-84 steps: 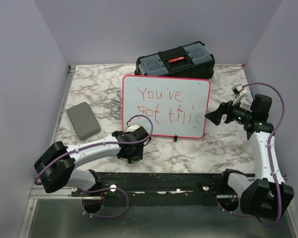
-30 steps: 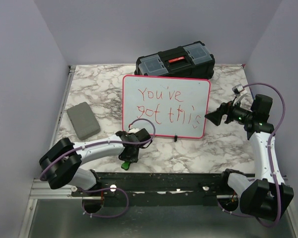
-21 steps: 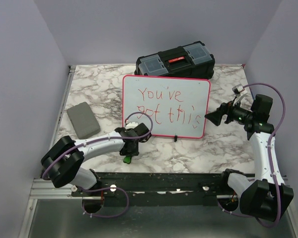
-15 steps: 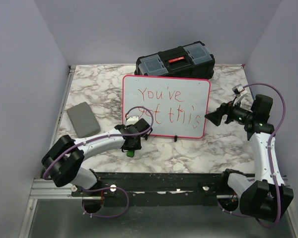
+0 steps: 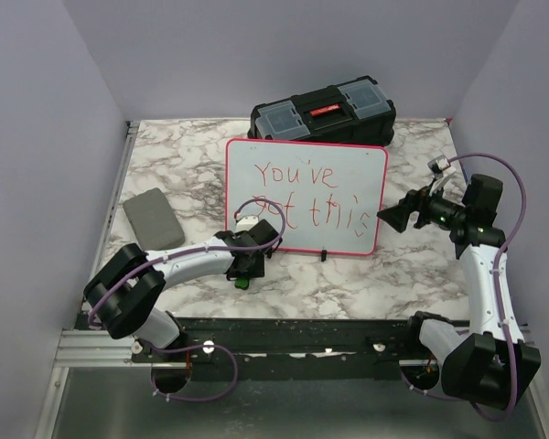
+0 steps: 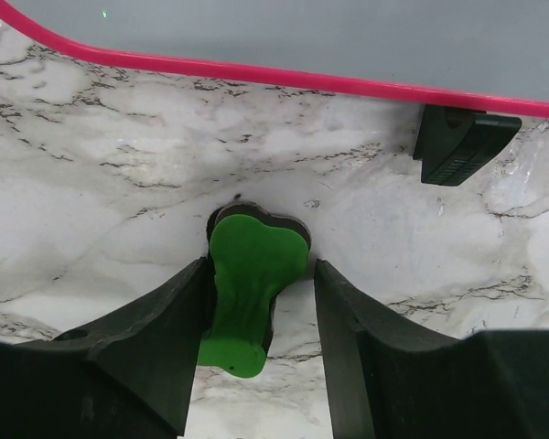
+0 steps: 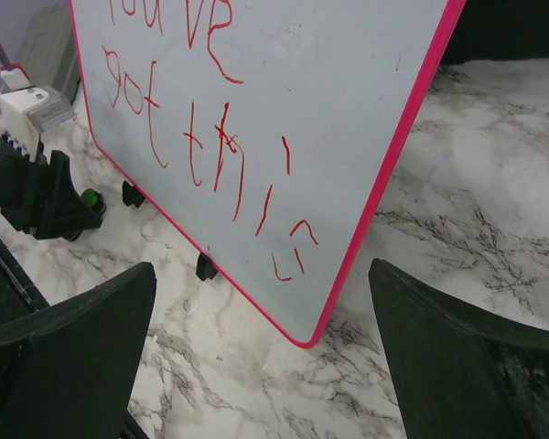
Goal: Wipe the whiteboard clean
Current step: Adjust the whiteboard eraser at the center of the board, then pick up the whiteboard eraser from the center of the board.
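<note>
The whiteboard (image 5: 306, 183) stands upright mid-table, pink-red rim, red writing "you've got this" on it. My left gripper (image 5: 245, 273) is at the board's lower left corner, just in front of its bottom rim (image 6: 256, 73). It (image 6: 261, 263) is closing on a small green eraser (image 6: 252, 274) with a black pad underneath, which leans toward the left finger. My right gripper (image 5: 384, 218) is open wide and empty, just right of the board, facing its lower right corner (image 7: 304, 340). The writing shows in the right wrist view (image 7: 210, 137).
A black toolbox (image 5: 322, 112) stands behind the board. A grey flat pad (image 5: 153, 219) lies at the left on the marble table (image 5: 412, 274). A black board foot (image 6: 457, 146) sits right of my left gripper. Grey walls close in both sides.
My left gripper has swung from nearer the front edge up to the board's bottom rim, the green eraser moving with it. The right arm and the board have not moved.
</note>
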`<action>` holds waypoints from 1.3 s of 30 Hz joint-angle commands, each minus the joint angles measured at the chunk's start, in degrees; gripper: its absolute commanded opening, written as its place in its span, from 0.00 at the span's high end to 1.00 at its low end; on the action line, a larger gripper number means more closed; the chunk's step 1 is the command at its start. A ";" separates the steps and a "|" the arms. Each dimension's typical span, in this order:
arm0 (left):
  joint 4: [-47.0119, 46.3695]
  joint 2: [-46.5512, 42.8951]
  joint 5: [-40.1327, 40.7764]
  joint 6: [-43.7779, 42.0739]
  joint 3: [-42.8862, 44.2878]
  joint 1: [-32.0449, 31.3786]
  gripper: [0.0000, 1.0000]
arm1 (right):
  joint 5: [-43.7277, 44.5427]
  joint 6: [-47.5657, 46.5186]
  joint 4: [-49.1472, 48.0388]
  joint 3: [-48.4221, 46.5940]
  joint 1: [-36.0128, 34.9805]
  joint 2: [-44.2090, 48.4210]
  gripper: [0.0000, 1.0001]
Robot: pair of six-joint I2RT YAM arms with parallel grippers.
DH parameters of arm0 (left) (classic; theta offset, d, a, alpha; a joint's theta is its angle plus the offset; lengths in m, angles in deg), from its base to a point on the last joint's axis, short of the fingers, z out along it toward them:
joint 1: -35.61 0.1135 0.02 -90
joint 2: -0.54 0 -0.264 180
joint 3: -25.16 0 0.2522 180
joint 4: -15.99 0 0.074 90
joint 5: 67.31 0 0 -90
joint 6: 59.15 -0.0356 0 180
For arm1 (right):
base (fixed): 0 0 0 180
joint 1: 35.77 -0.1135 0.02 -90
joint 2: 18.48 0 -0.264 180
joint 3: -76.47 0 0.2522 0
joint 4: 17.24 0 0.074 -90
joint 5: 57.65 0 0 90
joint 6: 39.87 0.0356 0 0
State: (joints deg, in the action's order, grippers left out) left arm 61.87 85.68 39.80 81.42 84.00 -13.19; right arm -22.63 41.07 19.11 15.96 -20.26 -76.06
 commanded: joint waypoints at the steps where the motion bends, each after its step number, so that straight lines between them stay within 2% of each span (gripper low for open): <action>1: -0.38 1.15 -0.90 -1.69 -0.96 0.43 0.53 | -1.42 -0.47 0.88 -0.12 0.53 0.72 0.00; 4: 0.22 1.77 -0.93 -2.14 -1.40 0.46 0.55 | -1.43 -0.49 0.88 -0.16 0.62 0.80 0.00; 6: -0.52 1.87 -1.52 -2.14 -2.47 0.45 0.62 | -1.43 -0.48 0.83 -0.16 0.58 0.83 0.00; 16: -1.56 2.32 -2.26 -1.72 -4.93 0.46 0.63 | -1.44 -0.48 0.88 -0.16 0.59 0.72 0.00; 18: -2.44 1.79 -2.80 -1.61 -5.77 0.46 0.74 | -1.31 -0.47 0.83 -0.12 0.66 0.76 0.00; 20: -2.91 1.27 -2.83 -1.31 -6.44 0.46 0.96 | -1.37 -0.52 0.84 -0.17 0.71 0.83 0.00; 21: -2.93 0.84 -2.70 -1.05 -6.72 0.46 1.00 | -1.43 -0.52 0.82 -0.13 0.71 0.77 0.00; 25: -3.12 -2.92 -1.97 -0.82 -7.73 0.37 1.00 | -1.50 -0.51 0.79 -0.11 0.75 0.72 0.00; 30: -6.07 -13.81 -1.54 -2.94 -9.60 -0.28 1.00 | -1.42 -0.66 0.81 -0.05 0.75 0.72 0.00; 39: -26.03 -48.81 -6.78 -11.94 -21.60 -0.21 1.00 | -1.84 -2.72 0.71 -0.48 0.93 0.83 0.00</action>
State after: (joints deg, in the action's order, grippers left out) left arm 48.67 49.53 36.32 74.97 66.80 -13.65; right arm -22.69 40.09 19.17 15.96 -19.89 -75.78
